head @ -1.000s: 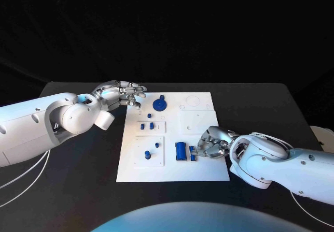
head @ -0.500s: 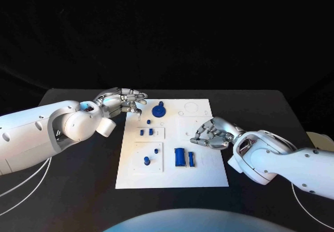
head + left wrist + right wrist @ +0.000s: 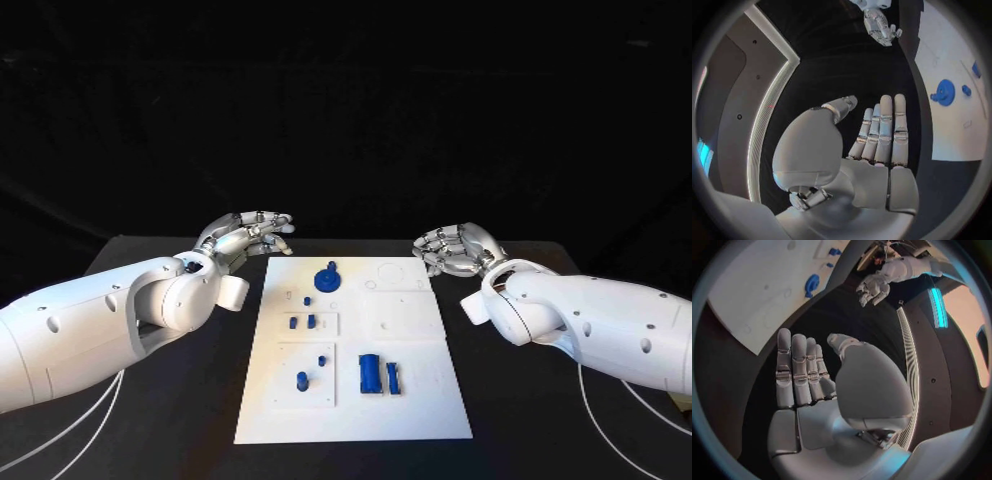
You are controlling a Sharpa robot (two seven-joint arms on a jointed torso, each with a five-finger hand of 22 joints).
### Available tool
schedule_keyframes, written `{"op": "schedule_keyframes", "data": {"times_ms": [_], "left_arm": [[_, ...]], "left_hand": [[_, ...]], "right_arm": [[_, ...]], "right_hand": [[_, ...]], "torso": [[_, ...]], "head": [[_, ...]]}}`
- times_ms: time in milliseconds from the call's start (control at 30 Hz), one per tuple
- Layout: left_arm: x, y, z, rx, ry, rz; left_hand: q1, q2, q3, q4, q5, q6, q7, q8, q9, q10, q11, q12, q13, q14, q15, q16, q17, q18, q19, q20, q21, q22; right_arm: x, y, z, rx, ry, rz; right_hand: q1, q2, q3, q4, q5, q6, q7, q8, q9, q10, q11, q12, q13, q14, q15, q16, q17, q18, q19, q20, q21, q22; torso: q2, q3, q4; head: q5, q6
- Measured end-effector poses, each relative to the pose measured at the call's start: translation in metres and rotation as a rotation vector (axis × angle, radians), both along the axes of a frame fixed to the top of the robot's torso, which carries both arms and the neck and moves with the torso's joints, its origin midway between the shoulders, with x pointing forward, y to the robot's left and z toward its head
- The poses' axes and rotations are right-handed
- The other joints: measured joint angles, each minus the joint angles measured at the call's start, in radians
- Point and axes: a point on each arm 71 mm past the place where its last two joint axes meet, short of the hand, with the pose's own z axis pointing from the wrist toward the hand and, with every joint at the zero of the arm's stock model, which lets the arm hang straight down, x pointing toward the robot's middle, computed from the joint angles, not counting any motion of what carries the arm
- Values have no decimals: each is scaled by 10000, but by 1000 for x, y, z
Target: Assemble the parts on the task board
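A lab or demo booth, by the look of it: a black table (image 3: pixel 173 420) stands against black drapes (nothing homely anywhere), bearing a white task board (image 3: pixel 418 400) with small blue parts (image 3: pixel 369 372) set in marked recesses. Beyond the fingers (image 3: pixel 895 125) in the wrist views, grey wall panels (image 3: pixel 729 95) carry curved light strips (image 3: pixel 909 340).

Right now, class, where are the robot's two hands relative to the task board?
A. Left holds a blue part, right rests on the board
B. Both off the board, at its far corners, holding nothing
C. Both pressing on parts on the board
B: the left hand and right hand sit beyond the task board, fingers extended and empty in the wrist views.
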Motion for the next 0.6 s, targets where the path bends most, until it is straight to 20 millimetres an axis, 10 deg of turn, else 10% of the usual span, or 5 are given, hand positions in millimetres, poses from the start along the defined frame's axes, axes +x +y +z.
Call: {"op": "schedule_keyframes", "data": {"times_ms": [100, 267, 500, 600], "left_arm": [[6, 5, -5, -80, -168, 575], [13, 5, -12, -164, -292, 1073], [9, 3, -15, -162, -197, 1080], [3, -6, -17, -221, -108, 1008]], "left_hand": [[0, 0, -277, 62, -57, -35, -35, -215, -220, -156, 156, -506, -160, -784, 340, -1668, -733, -1, -1014, 291, -964, -974], [-1, 1, -658, 165, -218, 44, -2, -566, -499, -106, -9, -1233, -170, -1579, 737, -3787, -1612, 0, -2691, 741, -1252, -2667], [-2849, 1154, -3691, -301, -1379, -4253, -1128, -3053, -1922, -5335, -1048, -3054, -571, -6056, -347, -6877, -2977, -1094, -6854, -854, -1663, -7650], [-6100, 1406, -4392, -417, -1648, -5295, -1419, -3629, -2249, -6598, -1288, -3458, -665, -7097, -615, -7538, -3269, -1316, -7793, -1252, -1718, -8766]], "right_arm": [[16, -6, -2, 686, -7, -364], [29, -6, -5, 1474, 41, -456], [24, -2, -5, 1725, 97, -466], [15, 8, -6, 2098, 194, -408]], "right_hand": [[-444, -159, -111, -213, -592, -618, 381, -509, -560, -130, 441, -1596, -1734, -904, 447, -2214, -1190, -1, -738, 514, -1144, -1481], [-723, 127, -614, -585, -657, -926, 393, -581, -1037, -246, 847, -3061, -3425, -1728, 973, -4753, -2503, 0, -1921, 1072, -1398, -3452], [-3617, 1437, -3002, -1834, -2107, -5947, -787, -1662, -4023, -5820, -271, -4517, -5284, -7266, 118, -7479, -5125, -1019, -7403, -449, -1820, -8136], [-6852, 1724, -3555, -2115, -2460, -7121, -1129, -1920, -4713, -7137, -547, -4813, -5662, -8557, -96, -8047, -5705, -1217, -8666, -825, -1894, -9169]], "torso": [[-103, 3, 1], [-205, 59, 0], [-272, 95, 12], [-410, 167, 35]], "head": [[41, 263], [110, 465], [121, 557], [154, 712]]}}
